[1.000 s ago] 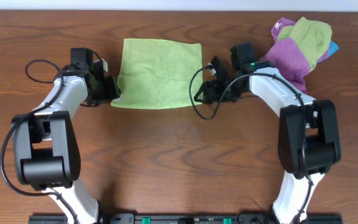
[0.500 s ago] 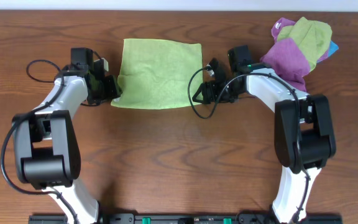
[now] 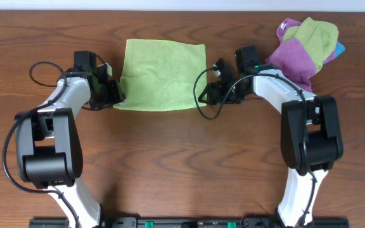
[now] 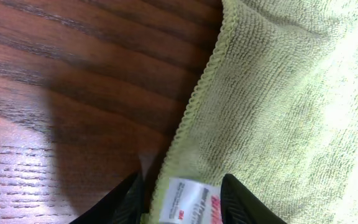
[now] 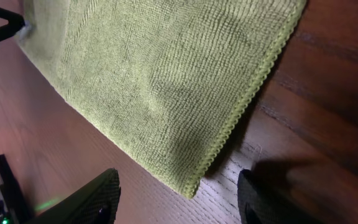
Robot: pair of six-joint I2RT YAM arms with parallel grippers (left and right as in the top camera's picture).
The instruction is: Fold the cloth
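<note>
The lime cloth (image 3: pixel 162 75) lies spread flat at the back middle of the table. Its near-left corner carries a white tag (image 4: pixel 191 200). My left gripper (image 4: pixel 182 210) is open and low on the table, its two black fingers straddling that tagged corner; a thin gap shows between the left finger (image 4: pixel 129 202) and the hem. In the overhead view the left gripper (image 3: pixel 115 95) sits at the cloth's near-left corner. My right gripper (image 5: pixel 179 205) is open, and the near-right corner (image 5: pixel 194 183) lies just ahead of its fingers, untouched. From above, the right gripper (image 3: pixel 208 95) sits beside that corner.
A bunched pile of purple and duller green cloths (image 3: pixel 306 44) sits at the back right, close behind the right arm. A black cable (image 3: pixel 198 104) loops under the right wrist, and another cable (image 3: pixel 40 66) loops by the left arm. Bare wooden table (image 3: pixel 182 158) stretches toward the front.
The right gripper has edged slightly by the cloth's near-right corner. The left gripper and the cloth stay much as they were.
</note>
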